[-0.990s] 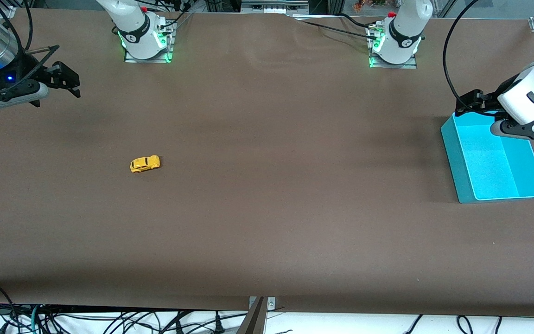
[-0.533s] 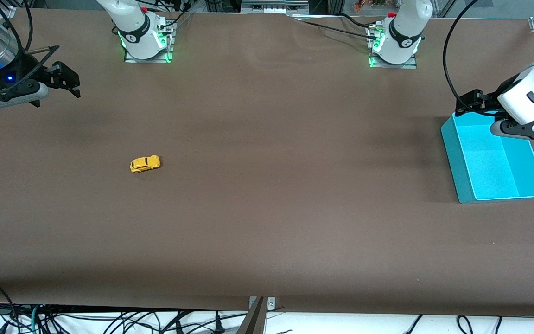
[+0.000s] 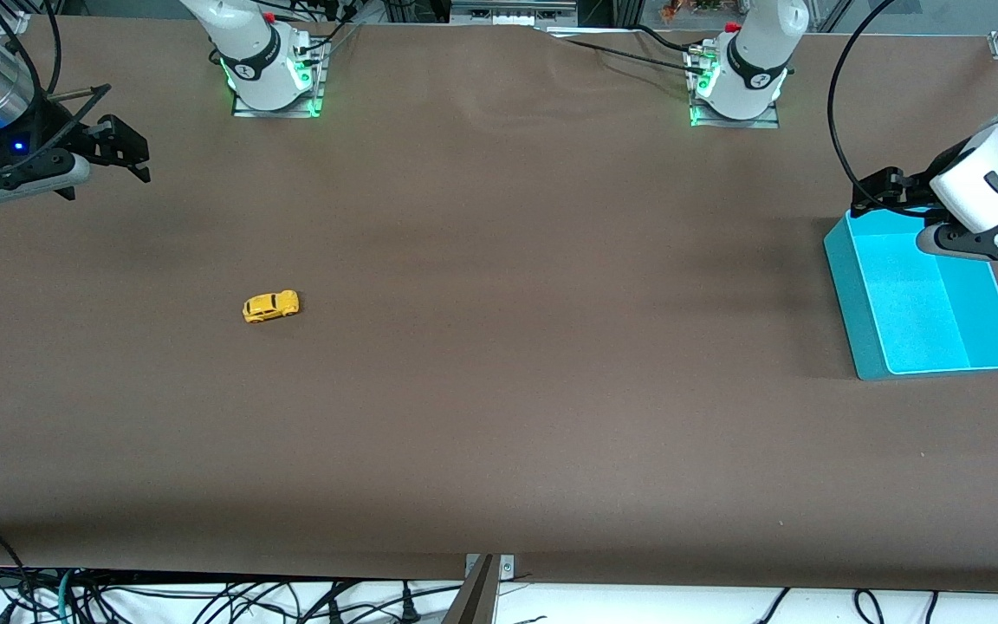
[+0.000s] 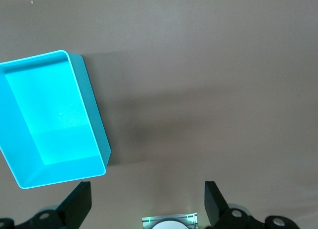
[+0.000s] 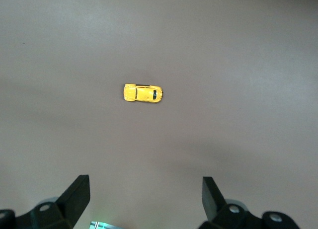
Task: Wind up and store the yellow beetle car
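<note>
You have the yellow beetle car (image 3: 271,306) sitting on its wheels on the table (image 3: 499,390), toward the right arm's end and roughly midway between the robots' bases and the front camera's edge. It is a tiny, glossy, rounded shape with dark windows and small black wheels, and it lies lengthwise along the table. In the right wrist view the car (image 5: 143,93) stands alone on the bare covering, nothing touching it.

The table is covered in a matte brown sheet, smooth apart from a few faint ripples between the two bases.

Your right gripper (image 3: 122,152) hangs in the air over the table's edge at the right arm's end, well apart from the car. Its black fingers (image 5: 77,196) are spread wide, and nothing is between them.

Well apart from the car, at the left arm's end of the table, you will see a turquoise bin (image 3: 845,286), a rectangular plastic tray with smooth sloping walls, a thin pale rim and rounded corners. The left wrist view shows the bin (image 4: 89,105) with nothing inside it.

Your left gripper (image 3: 884,192) hovers over the bin corner nearest the bases. Its fingers (image 4: 78,205) are also spread fully apart, holding and touching nothing.
</note>
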Tool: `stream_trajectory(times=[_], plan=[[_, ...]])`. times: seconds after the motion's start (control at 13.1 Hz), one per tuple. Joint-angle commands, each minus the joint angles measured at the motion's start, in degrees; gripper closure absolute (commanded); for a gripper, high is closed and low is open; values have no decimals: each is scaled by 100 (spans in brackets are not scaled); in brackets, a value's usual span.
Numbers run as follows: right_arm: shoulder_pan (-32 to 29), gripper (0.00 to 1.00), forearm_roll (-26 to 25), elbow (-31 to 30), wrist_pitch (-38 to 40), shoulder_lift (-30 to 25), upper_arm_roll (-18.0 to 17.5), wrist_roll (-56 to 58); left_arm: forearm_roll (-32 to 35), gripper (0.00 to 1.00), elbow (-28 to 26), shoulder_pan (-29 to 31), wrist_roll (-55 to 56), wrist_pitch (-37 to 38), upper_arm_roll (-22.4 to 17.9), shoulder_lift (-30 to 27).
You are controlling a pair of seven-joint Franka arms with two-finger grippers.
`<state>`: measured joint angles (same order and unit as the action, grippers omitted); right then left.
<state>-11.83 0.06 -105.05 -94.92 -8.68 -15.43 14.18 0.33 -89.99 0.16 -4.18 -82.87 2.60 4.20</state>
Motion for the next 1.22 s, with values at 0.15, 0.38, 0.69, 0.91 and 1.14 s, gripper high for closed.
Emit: stream_trajectory(times=[0.15, 0.38, 0.69, 0.91, 1.14], plan=[[-3, 0, 55, 90, 97, 6, 13, -38, 134, 0, 139, 36, -136, 51, 39, 55], [-3, 0, 46, 90, 62, 15, 22, 23, 134, 0, 148, 45, -136, 51, 39, 81], [-3, 0, 46, 81, 61, 15, 22, 32, 134, 0, 148, 45, -136, 43, 39, 90], [-3, 0, 46, 81, 61, 15, 22, 32, 134, 0, 148, 45, -136, 43, 39, 90], [-3, 0, 64, 81, 62, 24, 49, 32, 125, 0, 148, 71, -136, 43, 39, 90]])
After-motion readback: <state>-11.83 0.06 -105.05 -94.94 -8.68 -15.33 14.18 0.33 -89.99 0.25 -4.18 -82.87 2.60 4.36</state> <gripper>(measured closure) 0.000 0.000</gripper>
